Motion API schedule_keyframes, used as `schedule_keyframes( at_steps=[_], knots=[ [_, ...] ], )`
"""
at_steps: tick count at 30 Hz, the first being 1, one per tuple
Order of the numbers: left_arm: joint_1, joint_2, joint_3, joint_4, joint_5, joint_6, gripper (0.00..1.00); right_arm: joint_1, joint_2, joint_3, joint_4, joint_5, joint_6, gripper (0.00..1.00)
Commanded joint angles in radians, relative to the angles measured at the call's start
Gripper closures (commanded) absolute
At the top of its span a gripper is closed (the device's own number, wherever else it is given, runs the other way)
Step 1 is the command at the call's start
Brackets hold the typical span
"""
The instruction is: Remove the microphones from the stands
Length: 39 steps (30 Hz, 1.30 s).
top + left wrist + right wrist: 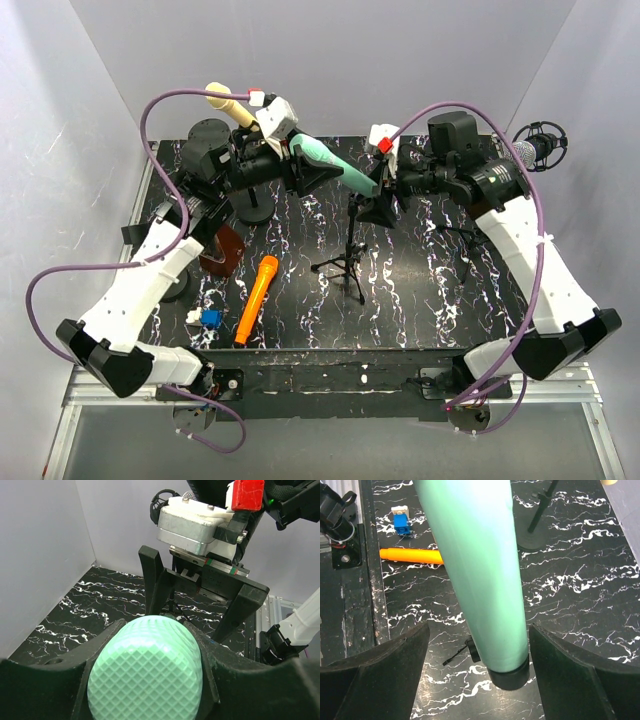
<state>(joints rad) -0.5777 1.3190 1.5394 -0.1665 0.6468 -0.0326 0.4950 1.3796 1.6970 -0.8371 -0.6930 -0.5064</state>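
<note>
Microphone [335, 165], mint green, one unit. Top view: slants above the stand [349, 262], tail end just over the stand's top, contact there not discernible. Left gripper [303, 160] is clamped on its head end, and right gripper [380, 195] sits at the tail. Left wrist view: gridded head wedged between both fingers [60, 680]. Right wrist view: body passes between spread fingers [375, 670], gap on either side, unheld there.
</note>
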Motion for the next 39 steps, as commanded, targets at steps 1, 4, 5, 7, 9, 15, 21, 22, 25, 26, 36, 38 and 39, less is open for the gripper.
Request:
schedule_keyframes(
  at_steps=[1, 4, 5, 7, 9, 15, 21, 22, 25, 26, 36, 38, 39],
  knots=[
    [0.013, 0.020, 0.048, -0.031, 0.008, 0.020, 1.00, -0.003, 0.050, 0.088, -0.054, -0.060, -0.063, 0.15],
    [0.013, 0.023, 0.051, -0.030, 0.007, 0.022, 1.00, -0.003, 0.065, 0.084, -0.048, -0.080, -0.055, 0.23],
    [0.013, 0.026, 0.050, -0.030, 0.005, 0.022, 1.00, -0.003, 0.062, 0.069, -0.031, -0.077, -0.047, 0.26],
    [0.013, 0.028, 0.059, -0.033, -0.001, 0.020, 1.00, -0.003, 0.061, 0.047, -0.014, -0.071, -0.034, 0.32],
    [0.013, 0.028, 0.067, -0.037, -0.010, 0.020, 1.00, -0.003, 0.056, 0.036, -0.020, -0.069, -0.040, 0.37],
    [0.022, 0.040, 0.126, -0.065, -0.021, 0.028, 1.00, -0.004, 0.045, 0.007, -0.053, -0.040, -0.096, 0.48],
    [0.027, 0.036, 0.160, -0.099, -0.041, 0.083, 1.00, -0.007, 0.029, -0.042, -0.040, -0.023, -0.109, 0.40],
    [0.027, 0.033, 0.159, -0.102, -0.042, 0.085, 1.00, -0.007, 0.026, -0.045, -0.040, -0.020, -0.109, 0.36],
    [0.027, 0.031, 0.140, -0.111, -0.041, 0.091, 1.00, -0.013, 0.024, -0.043, -0.043, -0.016, -0.112, 0.33],
    [0.027, 0.028, 0.136, -0.108, -0.038, 0.091, 1.00, -0.016, 0.026, -0.040, -0.051, -0.020, -0.112, 0.33],
    [0.027, 0.048, 0.171, -0.123, -0.053, 0.102, 1.00, -0.061, 0.041, -0.040, -0.026, -0.086, -0.058, 0.61],
    [0.027, 0.057, 0.205, -0.136, -0.058, 0.114, 1.00, -0.076, 0.032, -0.060, -0.026, -0.094, -0.064, 0.67],
    [0.027, 0.062, 0.223, -0.145, -0.067, 0.122, 1.00, -0.085, 0.029, -0.071, -0.031, -0.097, -0.072, 0.68]
  ],
)
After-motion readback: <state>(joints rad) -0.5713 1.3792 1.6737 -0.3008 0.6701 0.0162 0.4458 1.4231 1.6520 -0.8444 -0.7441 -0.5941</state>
